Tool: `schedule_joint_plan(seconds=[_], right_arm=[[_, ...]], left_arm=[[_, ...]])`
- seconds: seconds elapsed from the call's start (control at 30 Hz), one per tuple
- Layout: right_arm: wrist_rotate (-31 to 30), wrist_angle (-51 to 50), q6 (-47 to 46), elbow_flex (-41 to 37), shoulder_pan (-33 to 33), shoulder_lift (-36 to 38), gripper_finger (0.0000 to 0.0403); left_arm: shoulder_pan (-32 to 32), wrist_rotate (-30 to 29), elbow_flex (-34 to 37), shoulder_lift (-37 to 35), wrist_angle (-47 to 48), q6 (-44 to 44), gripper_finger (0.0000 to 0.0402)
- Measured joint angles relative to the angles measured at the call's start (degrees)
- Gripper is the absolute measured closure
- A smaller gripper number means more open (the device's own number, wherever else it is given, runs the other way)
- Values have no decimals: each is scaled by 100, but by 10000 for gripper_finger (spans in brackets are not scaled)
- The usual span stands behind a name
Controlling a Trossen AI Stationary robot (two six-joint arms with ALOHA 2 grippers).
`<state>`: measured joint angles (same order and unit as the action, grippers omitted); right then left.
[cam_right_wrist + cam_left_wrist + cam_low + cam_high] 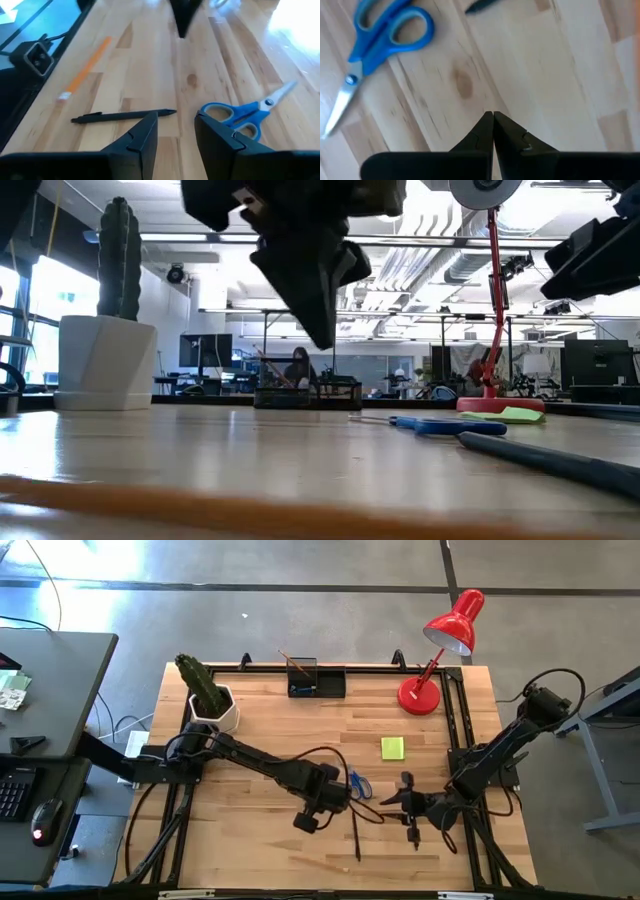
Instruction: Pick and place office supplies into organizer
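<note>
The left tool [322,802] hangs over the middle of the wooden counter [260,730], its two fingers [485,131] pressed together to a point and pinching nothing; the left wrist view shows only bare wood under the tips. The blue-handled scissors [359,783] lie flat on the counter just beside this tool, on the side toward the right arm, handles nearer the tool and blades pointing toward the back. A black pen [355,836] lies on the counter close by, on the front-edge side of the left tool.

The right tool [405,802] sits low over the counter, facing the left tool, its fingers spread with nothing between them. In the right wrist view the pen lies crosswise just ahead of its fingertips, the scissors lie ahead and to one side, and an orange pencil [84,70] lies farther out near the counter's edge.

The yellow-green sticky-note pad [392,748] rests on the counter beyond the right tool, toward the back, between it and the red desk lamp [440,655]. The black organizer [316,679] stands at the back edge, well apart from both tools, with a pencil leaning in one compartment. A white pot with a cactus [212,700] stands at the back, on the left arm's side.
</note>
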<state>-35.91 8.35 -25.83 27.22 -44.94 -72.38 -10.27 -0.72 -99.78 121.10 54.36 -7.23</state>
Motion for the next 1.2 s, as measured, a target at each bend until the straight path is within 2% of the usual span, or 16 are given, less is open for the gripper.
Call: schedule_joint_plan(seconds=[0.2, 0.33, 0.5, 0.63, 0.77, 0.9, 0.97, 1.07, 1.13, 1.2], right_arm=[[-188, -85, -227, 0, -10, 0, 279], [-222, -84, -227, 0, -11, 0, 279], [-244, -291, -676, 2, 32, 2, 279], [200, -1381, -1519, 123, 209, 2, 279], [327, -2342, -1560, 634, 184, 0, 279], [266, -3106, -1658, 1218, 155, 2, 279], [510, -3797, -2209, 1466, 198, 2, 279], [1267, -4698, -2957, 1695, 210, 2, 279], [1838, -4988, -2800, 1767, 50, -8, 279], [2142, -5109, -2306, 1834, -155, -11, 279]], left_arm=[[-137, 616, 143, -1, -133, 569, 387], [-414, 587, 160, -2, -100, 823, 360], [-731, -46, 161, -2, 169, 1234, 333], [-810, -766, 163, -2, 378, 1567, 329], [-1065, -1399, 160, -129, -259, 1557, 342], [-1201, -1443, 180, -107, -830, 1254, 369], [-1180, -1481, 348, -121, -1199, 1144, 384], [-1080, -1470, 721, -114, -1591, 1045, 399], [-1040, -1425, 956, -185, -1994, 980, 395], [-1038, -1403, 1168, -281, -2449, 818, 390]])
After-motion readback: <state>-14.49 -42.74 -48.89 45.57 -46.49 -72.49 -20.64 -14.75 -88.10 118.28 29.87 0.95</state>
